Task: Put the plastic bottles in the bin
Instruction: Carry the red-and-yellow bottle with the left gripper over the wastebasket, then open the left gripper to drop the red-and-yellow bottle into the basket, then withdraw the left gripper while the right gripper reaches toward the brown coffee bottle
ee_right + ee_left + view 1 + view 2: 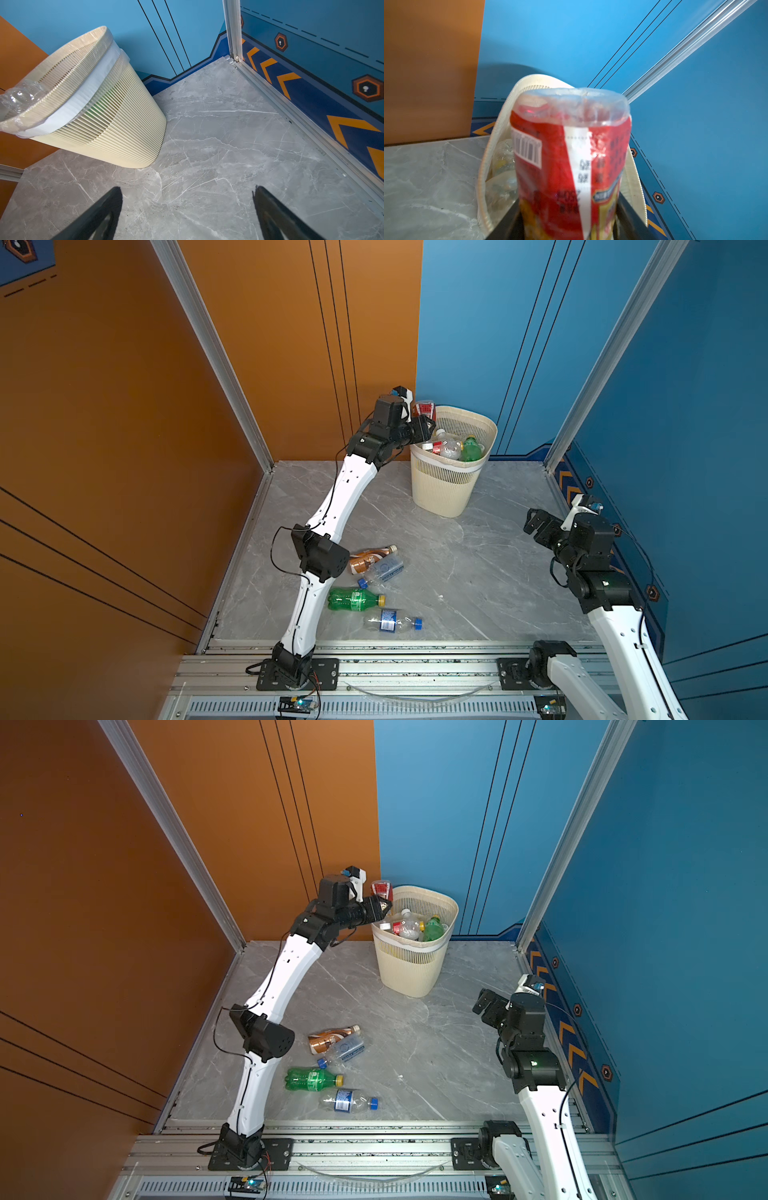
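Observation:
My left gripper is shut on a clear plastic bottle with a red label, held base-up at the left rim of the cream bin. Several bottles lie inside the bin, among them a green one. On the floor near the left arm lie a brown bottle, a clear blue-capped bottle, a green bottle and a clear blue-labelled bottle. My right gripper hangs open over bare floor, to the right of the bin.
The grey marble floor is walled by an orange panel on the left and blue panels behind and on the right, with aluminium posts at the corners. An aluminium rail carries both arm bases along the front.

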Robot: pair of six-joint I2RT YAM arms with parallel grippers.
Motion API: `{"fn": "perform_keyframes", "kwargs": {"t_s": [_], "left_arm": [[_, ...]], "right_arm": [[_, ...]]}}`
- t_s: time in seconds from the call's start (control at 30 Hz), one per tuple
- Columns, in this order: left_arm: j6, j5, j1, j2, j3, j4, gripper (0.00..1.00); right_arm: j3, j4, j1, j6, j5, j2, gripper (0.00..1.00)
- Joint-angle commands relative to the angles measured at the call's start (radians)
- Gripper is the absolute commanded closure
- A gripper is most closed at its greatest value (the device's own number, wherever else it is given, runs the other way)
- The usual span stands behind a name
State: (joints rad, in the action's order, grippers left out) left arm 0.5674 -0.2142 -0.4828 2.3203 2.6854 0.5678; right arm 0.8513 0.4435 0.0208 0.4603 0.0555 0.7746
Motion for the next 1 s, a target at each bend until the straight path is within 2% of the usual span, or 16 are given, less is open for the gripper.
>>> {"fn": "perform_keyframes", "kwargs": {"t_s": [0.0, 0.03, 0.17, 0.37, 0.57, 0.67, 0.87, 0.97], "left_arm": [[0.051, -0.026, 0.007, 0.036, 0.042, -0.097, 0.46], [0.058, -0.026, 0.008, 0.045, 0.051, -0.098, 0.34], [0.074, -0.039, 0.013, 0.038, 0.034, -0.098, 0.02], [0.047, -0.051, 0.018, -0.052, -0.016, -0.097, 0.02], [-0.004, -0.011, 0.027, -0.249, -0.209, -0.121, 0.02], [-0.038, 0.032, 0.036, -0.401, -0.424, -0.162, 0.02], [-0.028, 0.155, 0.082, -0.799, -1.072, -0.367, 0.02], [-0.018, 0.243, 0.094, -0.966, -1.348, -0.368, 0.02]], "right_arm": [[0.025, 0.047, 0.013, -0.02, -0.008, -0.017, 0.0], [0.029, 0.049, 0.014, -0.017, -0.011, -0.018, 0.0], [0.028, 0.044, 0.016, -0.008, -0.022, -0.014, 0.0], [0.025, 0.033, 0.016, 0.0, -0.052, 0.003, 0.0], [0.016, 0.02, 0.013, 0.015, -0.099, 0.017, 0.0], [0.02, 0.021, -0.002, 0.011, -0.142, 0.033, 0.0], [0.011, 0.012, -0.103, -0.005, -0.143, 0.08, 0.0], [0.016, -0.002, -0.187, -0.014, -0.131, 0.124, 0.0]]}}
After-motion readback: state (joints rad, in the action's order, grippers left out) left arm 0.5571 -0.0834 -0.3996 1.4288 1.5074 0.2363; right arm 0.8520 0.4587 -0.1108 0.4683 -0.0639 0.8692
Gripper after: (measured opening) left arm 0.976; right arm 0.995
